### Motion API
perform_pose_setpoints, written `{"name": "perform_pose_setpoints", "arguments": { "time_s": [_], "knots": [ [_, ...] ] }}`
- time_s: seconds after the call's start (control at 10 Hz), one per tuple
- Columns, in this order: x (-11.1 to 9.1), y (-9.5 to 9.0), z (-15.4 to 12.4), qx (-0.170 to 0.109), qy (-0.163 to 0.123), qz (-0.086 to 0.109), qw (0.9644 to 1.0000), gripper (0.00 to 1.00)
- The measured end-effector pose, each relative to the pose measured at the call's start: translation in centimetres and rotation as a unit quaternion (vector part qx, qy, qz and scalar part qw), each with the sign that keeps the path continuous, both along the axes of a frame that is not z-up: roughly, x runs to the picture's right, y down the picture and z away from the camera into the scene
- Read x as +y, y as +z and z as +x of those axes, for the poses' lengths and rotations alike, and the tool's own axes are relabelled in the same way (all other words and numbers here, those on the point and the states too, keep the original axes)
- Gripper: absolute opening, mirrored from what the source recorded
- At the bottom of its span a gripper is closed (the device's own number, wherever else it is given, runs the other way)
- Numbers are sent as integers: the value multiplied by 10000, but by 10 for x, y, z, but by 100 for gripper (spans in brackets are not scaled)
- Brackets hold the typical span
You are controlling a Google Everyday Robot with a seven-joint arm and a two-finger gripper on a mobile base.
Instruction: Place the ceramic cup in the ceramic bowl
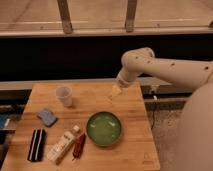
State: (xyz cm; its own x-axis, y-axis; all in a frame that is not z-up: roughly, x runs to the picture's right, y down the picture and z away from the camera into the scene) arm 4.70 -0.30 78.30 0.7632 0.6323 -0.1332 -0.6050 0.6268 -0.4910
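Jaws spread above table [132, 142], far side, bare wood leftward to ceramic cup [64, 96]

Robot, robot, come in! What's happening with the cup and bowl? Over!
Tool open, empty, over the table's back part. Cup upright, apart from it, untouched. Bowl empty, nearer the front. Nothing between tool and cup.

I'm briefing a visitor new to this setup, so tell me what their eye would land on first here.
The big white arm entering from the right stands out first, its end effector hanging over the back of the wooden table. Next come the glossy green bowl, empty, at the table's front, right of centre, and the small pale cup upright at the back left.
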Motion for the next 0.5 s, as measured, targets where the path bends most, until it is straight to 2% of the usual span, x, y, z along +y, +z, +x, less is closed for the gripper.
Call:
{"name": "perform_pose_setpoints", "arguments": {
  "time_s": [0.3, 0.5],
  "knots": [
    [-16, 9, -69, -351, -316, 57, 9989, 80],
    [-18, 9, -67, -328, -315, 80, 9989, 80]
  ]
}}
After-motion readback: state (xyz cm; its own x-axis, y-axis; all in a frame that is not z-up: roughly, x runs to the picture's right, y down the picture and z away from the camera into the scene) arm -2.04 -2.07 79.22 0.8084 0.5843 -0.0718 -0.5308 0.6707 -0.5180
